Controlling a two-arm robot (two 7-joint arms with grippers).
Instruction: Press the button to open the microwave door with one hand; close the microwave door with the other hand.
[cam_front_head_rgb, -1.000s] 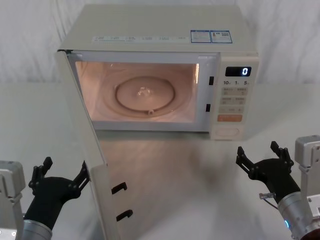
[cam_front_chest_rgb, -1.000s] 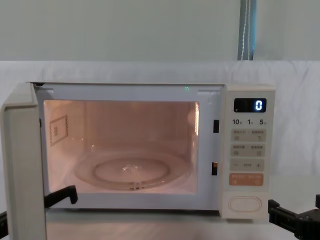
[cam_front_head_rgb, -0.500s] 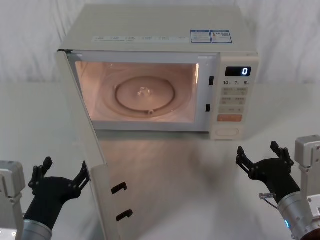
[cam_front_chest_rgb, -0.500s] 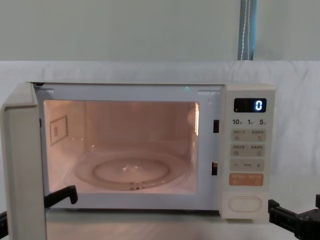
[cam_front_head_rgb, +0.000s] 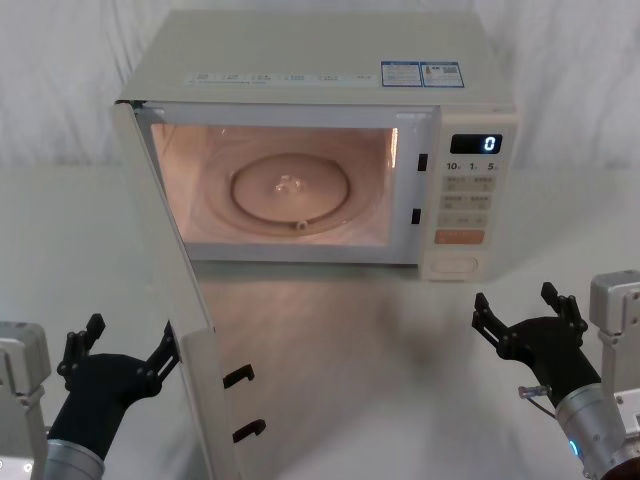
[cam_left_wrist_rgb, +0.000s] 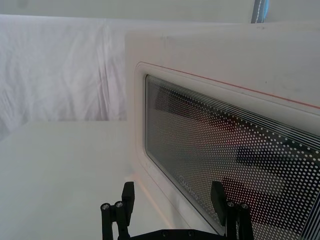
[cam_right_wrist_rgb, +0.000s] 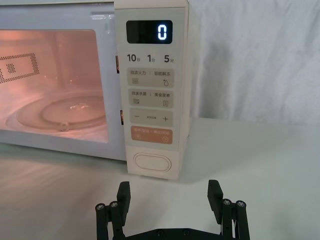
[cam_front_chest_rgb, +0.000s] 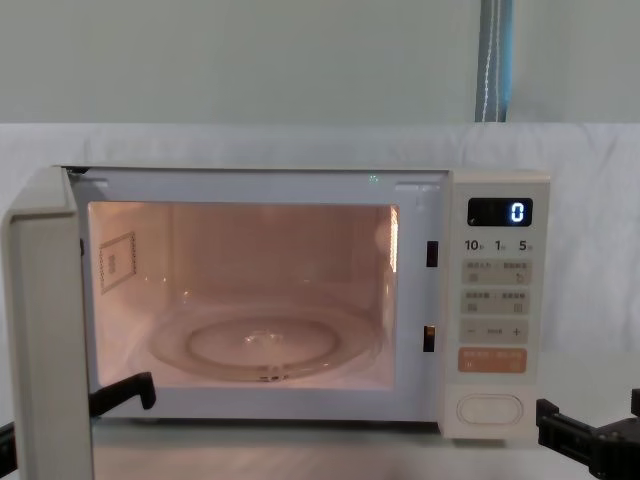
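Jaws spread wide on both sides, gripping nothing. Left gripper (cam_front_head_rgb: 120, 345) low at the near left, just beside the outer face of the microwave door (cam_front_head_rgb: 170, 290), its right finger close to the door's free edge, contact not clear from the head view; from the left wrist view, fingers (cam_left_wrist_rgb: 217, 196) up against the dotted glass window (cam_left_wrist_rgb: 235, 165) or a hair short of it. Door swung fully out toward the near left, hinged at the left side of the microwave (cam_front_head_rgb: 320, 70), latch hooks (cam_front_head_rgb: 238, 375) showing on its inner edge. Cavity lit, glass turntable (cam_front_head_rgb: 292, 188) bare at the centre. Farther right, control panel with display (cam_front_head_rgb: 476, 143) reading 0, orange key (cam_front_head_rgb: 459, 237) beneath the small keys, and the button (cam_front_head_rgb: 456, 264) at the bottom of the panel, untouched now. Right gripper (cam_front_head_rgb: 528, 312) at the near right, clear of the panel and facing it, nearly in line with the button (cam_right_wrist_rgb: 152, 162) in the right wrist view. Judging by the open door: pressing step done, closing step left. Likely next: a push by the left gripper on the door's outer face, sweeping it right and far until the hooks latch. Possible snag: a finger slipping off the smooth glass mid-swing.
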